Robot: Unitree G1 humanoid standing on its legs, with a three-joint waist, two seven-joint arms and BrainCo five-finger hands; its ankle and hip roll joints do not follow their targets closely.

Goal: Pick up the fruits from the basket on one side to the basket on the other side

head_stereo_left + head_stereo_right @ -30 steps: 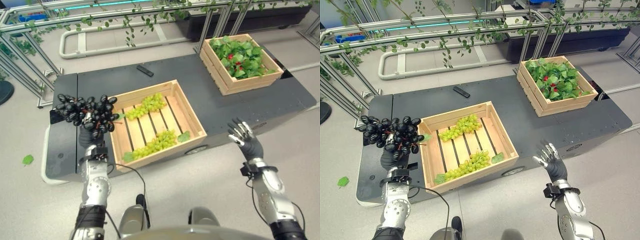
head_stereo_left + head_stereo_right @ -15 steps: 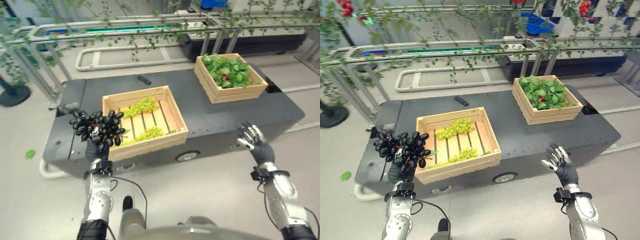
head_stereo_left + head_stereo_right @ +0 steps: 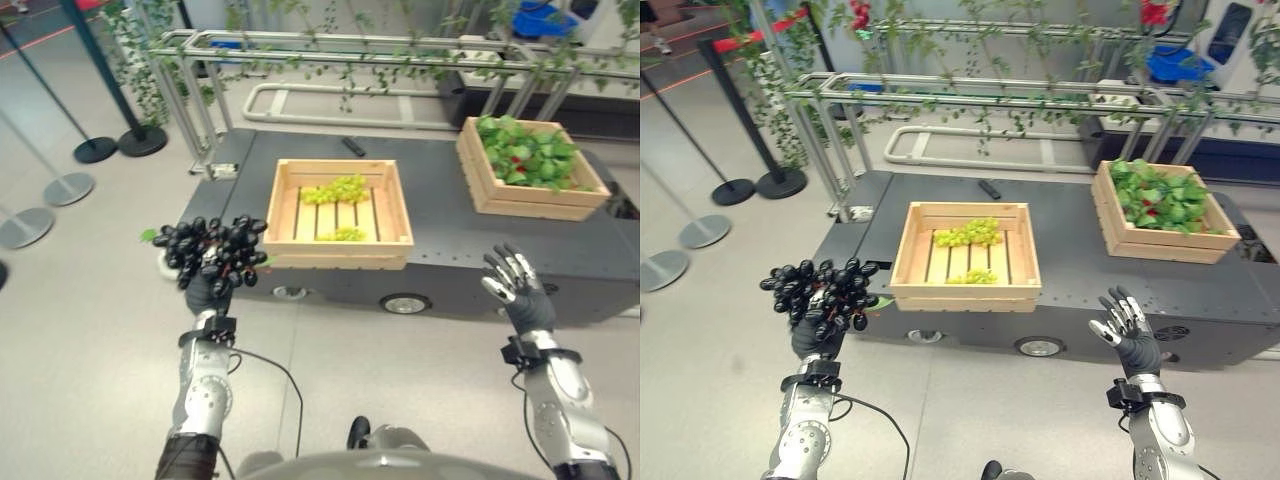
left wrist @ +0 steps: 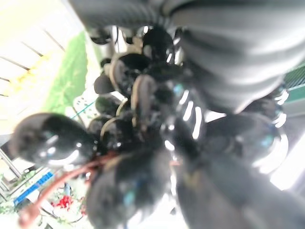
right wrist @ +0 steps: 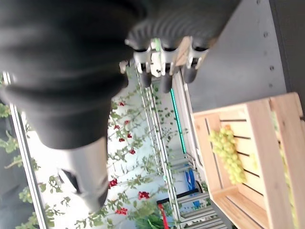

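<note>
Left eye view: black grape bunch (image 3: 212, 254) sits at left centre of frame, held up in the left hand (image 3: 208, 292), fingers curled round it from below, over the grey floor (image 3: 90, 330) and clear of the counter (image 3: 440, 225). Right hand (image 3: 520, 292) at lower right, palm raised, fingers spread, holding nothing. Dark counter carries a slatted wooden crate (image 3: 338, 212) with two green grape bunches (image 3: 335, 189), and a second crate (image 3: 527, 168) of green leaves at upper right. Behind: metal rails (image 3: 330, 45) hung with vines; barrier posts (image 3: 95, 95) at upper left.
</note>
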